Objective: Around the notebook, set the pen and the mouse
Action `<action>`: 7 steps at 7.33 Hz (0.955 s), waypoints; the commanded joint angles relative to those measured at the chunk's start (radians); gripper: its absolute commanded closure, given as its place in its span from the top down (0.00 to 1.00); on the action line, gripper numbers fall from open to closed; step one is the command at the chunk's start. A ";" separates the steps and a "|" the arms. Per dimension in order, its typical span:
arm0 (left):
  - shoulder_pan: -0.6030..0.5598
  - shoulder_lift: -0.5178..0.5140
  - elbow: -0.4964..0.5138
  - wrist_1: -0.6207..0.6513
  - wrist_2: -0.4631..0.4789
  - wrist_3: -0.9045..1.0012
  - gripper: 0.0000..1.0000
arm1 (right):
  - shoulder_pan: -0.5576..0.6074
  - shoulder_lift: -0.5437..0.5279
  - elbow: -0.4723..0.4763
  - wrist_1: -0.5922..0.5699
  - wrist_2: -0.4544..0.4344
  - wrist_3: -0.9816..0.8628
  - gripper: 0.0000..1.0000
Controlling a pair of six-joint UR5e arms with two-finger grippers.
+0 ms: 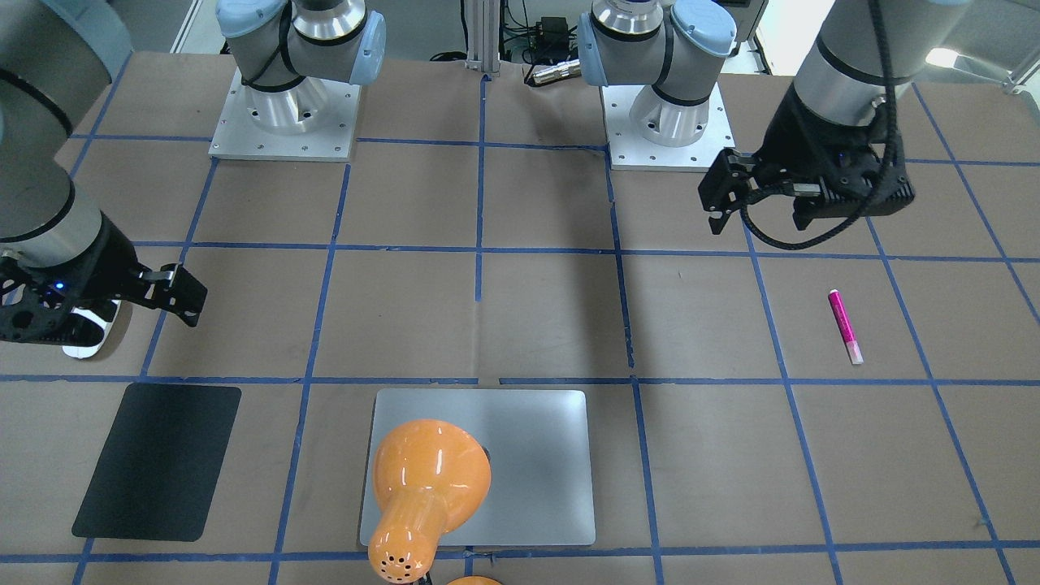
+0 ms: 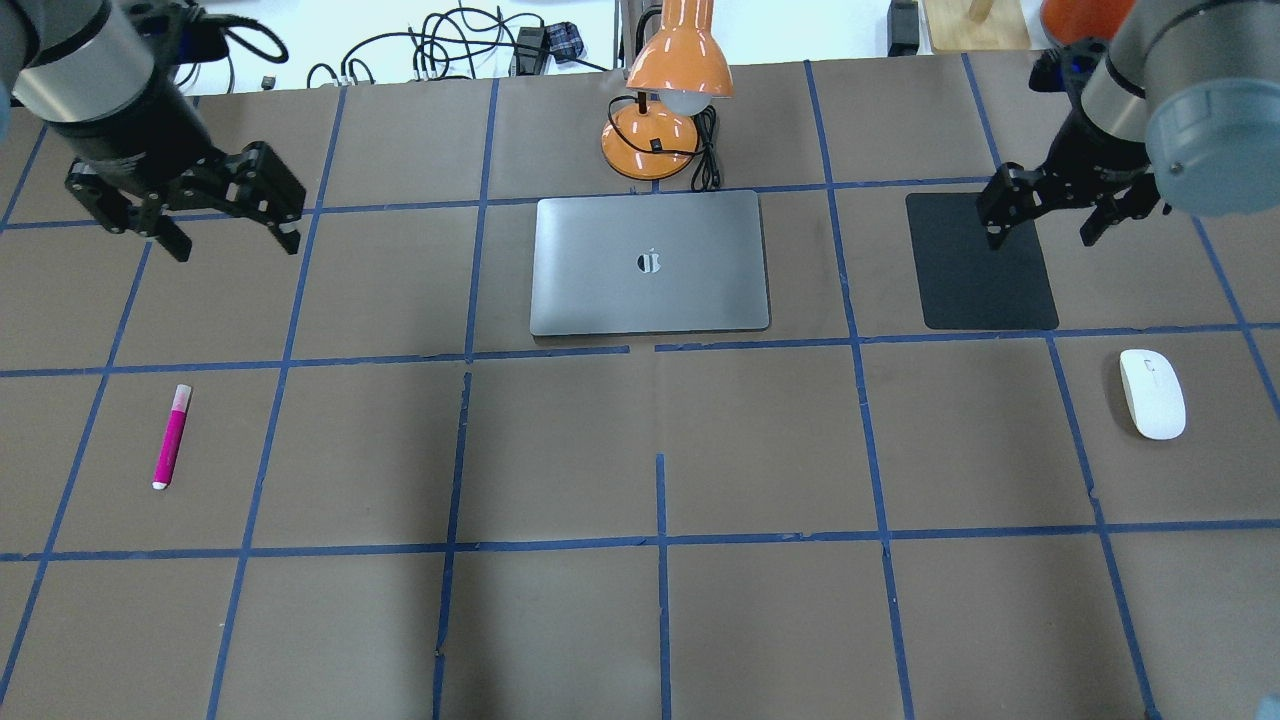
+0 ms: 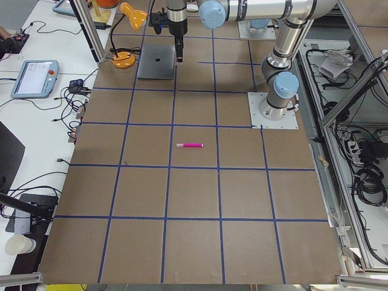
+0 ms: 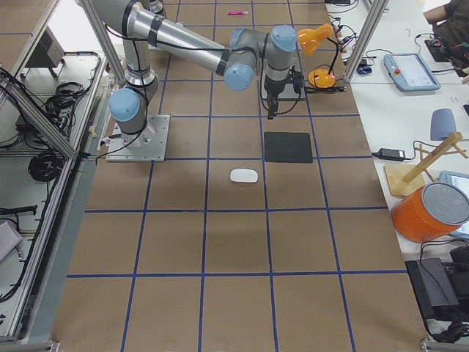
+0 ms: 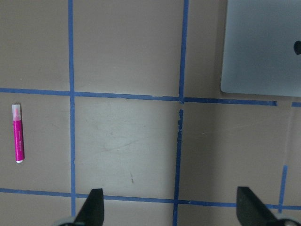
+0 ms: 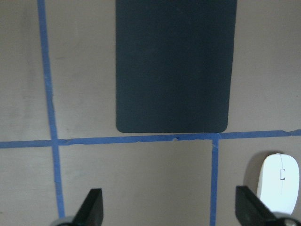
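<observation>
I'm watching a robotics lab. My two arms (image 4: 190,48) are bolted to metal base plates (image 1: 284,138) on a table (image 2: 760,450) that is papered brown and squared off with blue tape (image 2: 660,540). Aluminium framing (image 3: 86,30) and bundled cables (image 3: 367,176) edge it. A teach pendant (image 3: 33,77) lies on the white bench (image 3: 36,121) along the far side.

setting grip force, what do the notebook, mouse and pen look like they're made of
Notebook: looks like metal with a matte finish; silver-grey, with a soft even sheen and a dark logo in the lid.
Mouse: probably smooth white plastic; a rounded one-piece shell with a thin centre line.
Pen: likely plastic; an opaque magenta barrel with a paler, translucent-looking cap end.
</observation>
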 commanded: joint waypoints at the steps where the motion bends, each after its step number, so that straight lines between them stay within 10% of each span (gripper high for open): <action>1: 0.264 -0.026 -0.158 0.166 -0.002 0.330 1.00 | -0.108 0.041 0.161 -0.306 -0.004 -0.141 1.00; 4: 0.398 -0.153 -0.473 0.681 -0.008 0.456 1.00 | -0.252 0.078 0.195 -0.332 -0.059 -0.247 1.00; 7: 0.466 -0.261 -0.506 0.793 -0.003 0.494 1.00 | -0.308 0.105 0.264 -0.338 -0.058 -0.314 1.00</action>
